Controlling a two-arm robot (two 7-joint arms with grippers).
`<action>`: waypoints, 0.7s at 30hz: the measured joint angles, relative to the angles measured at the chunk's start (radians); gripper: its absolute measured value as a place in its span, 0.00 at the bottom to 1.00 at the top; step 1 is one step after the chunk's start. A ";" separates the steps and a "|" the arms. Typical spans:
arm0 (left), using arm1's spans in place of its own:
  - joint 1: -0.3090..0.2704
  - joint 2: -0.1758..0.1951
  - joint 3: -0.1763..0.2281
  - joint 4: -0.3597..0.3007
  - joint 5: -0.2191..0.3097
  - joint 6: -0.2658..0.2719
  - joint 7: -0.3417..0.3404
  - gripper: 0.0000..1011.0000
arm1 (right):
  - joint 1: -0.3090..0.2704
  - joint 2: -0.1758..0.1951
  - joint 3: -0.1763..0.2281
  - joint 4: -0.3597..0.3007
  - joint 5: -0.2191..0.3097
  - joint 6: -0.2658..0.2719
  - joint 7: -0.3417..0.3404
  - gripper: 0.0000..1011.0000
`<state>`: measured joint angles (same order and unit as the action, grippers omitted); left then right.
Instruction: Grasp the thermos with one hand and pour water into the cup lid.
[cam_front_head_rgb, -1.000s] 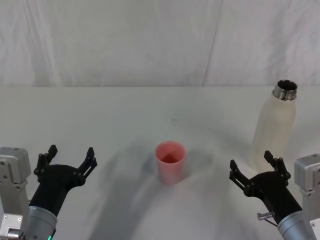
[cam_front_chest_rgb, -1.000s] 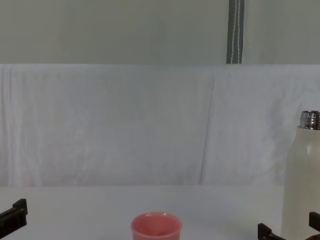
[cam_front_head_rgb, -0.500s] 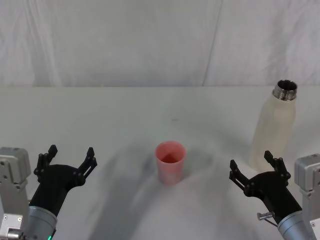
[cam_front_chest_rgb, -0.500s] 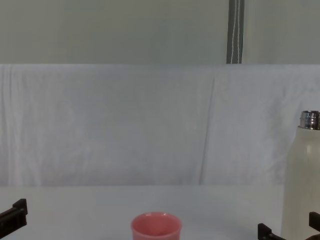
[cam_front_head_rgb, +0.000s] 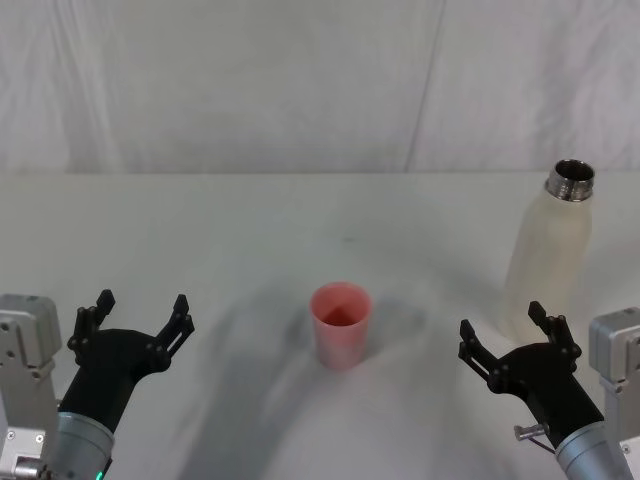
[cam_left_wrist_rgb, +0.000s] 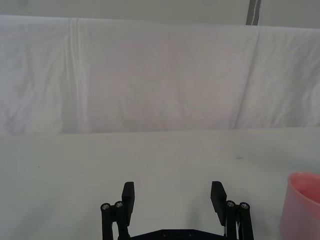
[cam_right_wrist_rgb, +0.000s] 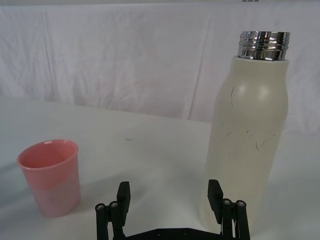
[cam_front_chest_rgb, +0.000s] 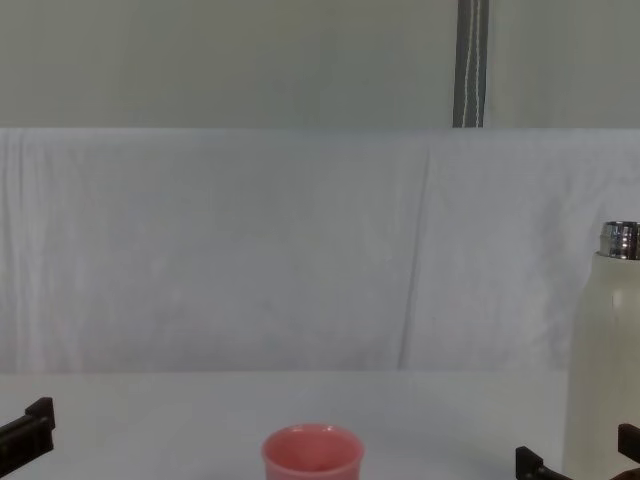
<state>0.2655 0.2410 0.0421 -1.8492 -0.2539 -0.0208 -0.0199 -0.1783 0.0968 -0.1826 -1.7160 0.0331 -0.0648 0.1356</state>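
Your thermos (cam_front_head_rgb: 548, 254) stands upright and uncapped on the right side of the bench (cam_front_head_rgb: 250, 230), its steel neck (cam_right_wrist_rgb: 263, 45) open at the top. Judge it as stiff and smooth-walled, likely heavy if full, and top-heavy once tilted; the cream coating looks slick, so you should take it around the straight mid-body, below the rounded shoulders and well clear of the threaded neck, where the walls run parallel and the pads can seat flat. The cup lid (cam_front_head_rgb: 340, 324) sits upright near the bench's middle, well apart from the thermos, mouth up; it looks light and easy to knock over, so keep the pour gentle and avoid touching its rim. Your right end effector (cam_front_head_rgb: 516, 346) hangs just in front of the thermos base with its fingers (cam_right_wrist_rgb: 215, 193) spread apart and holding nothing; in its wrist view the bottle sits off toward one finger rather than centred between them, so you will need to line up before closing. Your left end effector (cam_front_head_rgb: 138, 313) waits at the near left, fingers likewise spread and empty, well apart from the cup lid.
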 joint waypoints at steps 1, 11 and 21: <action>0.000 0.000 0.000 0.000 0.000 0.000 0.000 0.99 | 0.000 0.000 0.000 0.000 0.000 0.000 0.000 0.99; 0.000 0.000 0.000 0.000 0.000 0.000 0.000 0.99 | 0.000 0.000 0.000 0.000 0.000 0.000 0.000 0.99; 0.000 0.000 0.000 0.000 0.000 0.000 0.000 0.99 | 0.000 0.000 0.000 0.000 0.000 0.000 0.000 0.99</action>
<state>0.2655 0.2410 0.0422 -1.8492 -0.2538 -0.0208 -0.0199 -0.1783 0.0968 -0.1826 -1.7160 0.0331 -0.0648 0.1356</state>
